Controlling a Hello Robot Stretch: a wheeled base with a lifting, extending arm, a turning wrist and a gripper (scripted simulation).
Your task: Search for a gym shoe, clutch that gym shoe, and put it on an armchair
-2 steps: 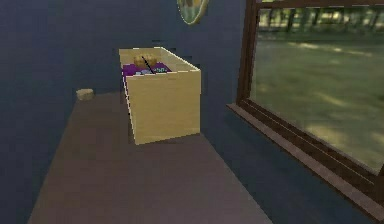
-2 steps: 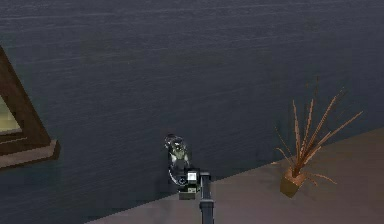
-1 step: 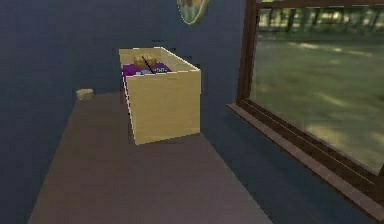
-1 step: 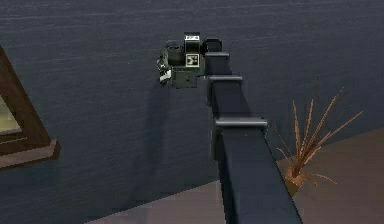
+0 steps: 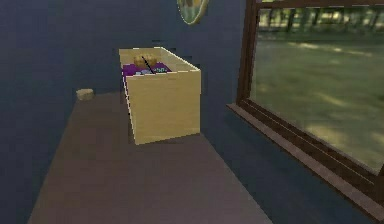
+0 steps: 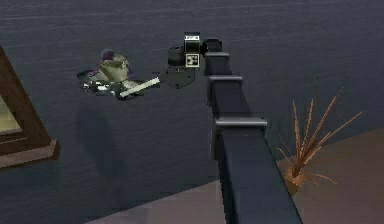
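The search and the grab look done. In the arm side view an olive and tan lump with a dark rim and a pale strip, which I take for the gym shoe, hangs at the far end of the pincer, clear of any surface and in front of the dark blue wall. So the pincer holds it, though I cannot tell whether its fingers are apart or together. What remains is the carry. The next move calls for drawing the dark square arm back in, turning the base away from this wall and driving to find an armchair.

Ahead lies a matte dark brown floor. A pale, flat-sided open box, cardboard or light wood by its look, stands toward the floor's far right edge with purple items inside. A small tan block sits at its far left corner. A dark-framed window lies to the right. A spiky reddish potted plant stands on the floor by the arm.
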